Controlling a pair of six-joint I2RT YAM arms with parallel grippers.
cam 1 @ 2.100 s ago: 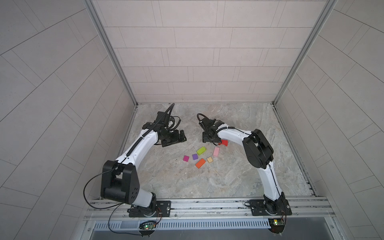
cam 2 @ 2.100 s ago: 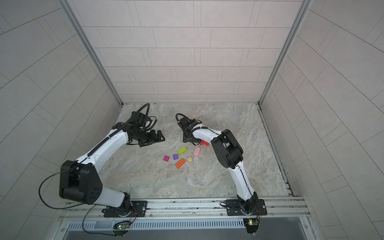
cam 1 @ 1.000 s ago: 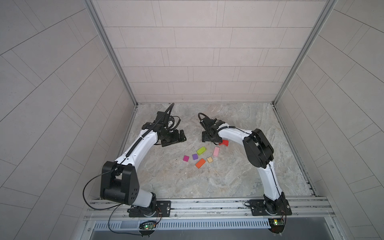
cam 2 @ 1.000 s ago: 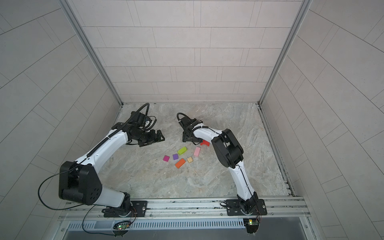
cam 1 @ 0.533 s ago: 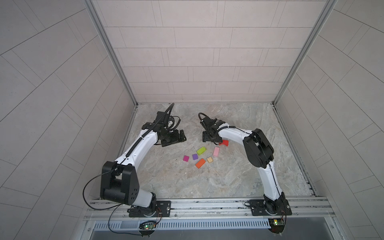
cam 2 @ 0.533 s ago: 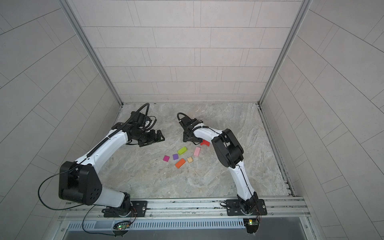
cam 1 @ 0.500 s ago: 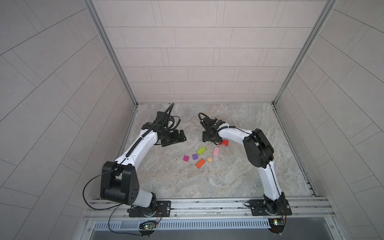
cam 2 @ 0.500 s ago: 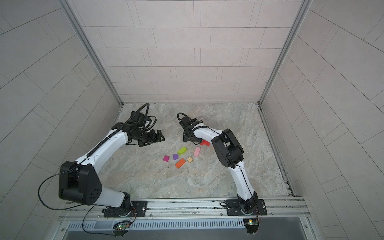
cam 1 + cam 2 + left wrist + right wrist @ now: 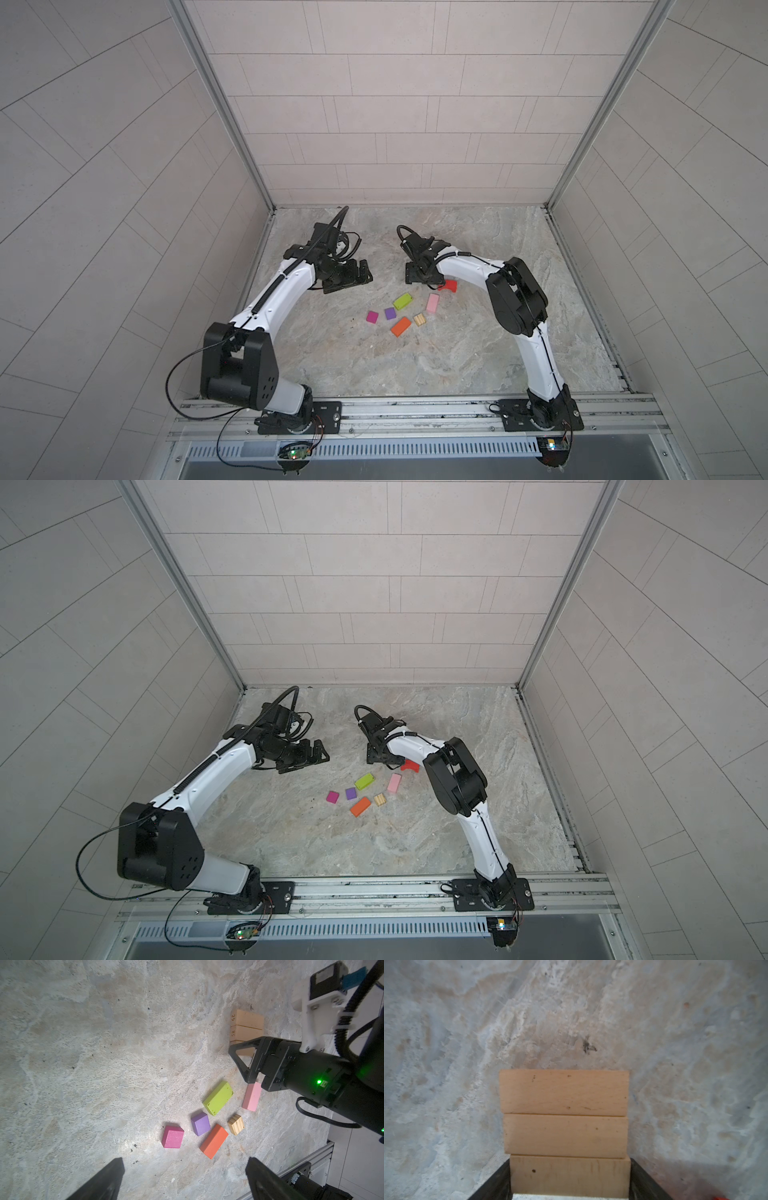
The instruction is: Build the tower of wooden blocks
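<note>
Three plain tan wood bars (image 9: 564,1135) are laid side by side, touching, on the grey stone worktop (image 9: 457,374), near the middle of its back edge. The last tan bar (image 9: 550,1180) in the row is pinched at its two ends by the right tool (image 9: 570,1162). The left tool (image 9: 184,1160) is spread wide with nothing in it, and is seen above the worktop nearer the left edge.

The pinched bar is pressed against the next one. If it is pulled or turned, the other two may be dragged along and the row made crooked. A tower built on a crooked row would likely be wobbly. If the bar is lifted with a weak squeeze, it could be dropped.

The red wood arch (image 9: 449,285) is lying just beside the right arm and could be knocked away. The green wood rectangle (image 9: 218,1098) and pink wood rectangle (image 9: 251,1097) are lying loose in the middle of the worktop, not yet stacked.
</note>
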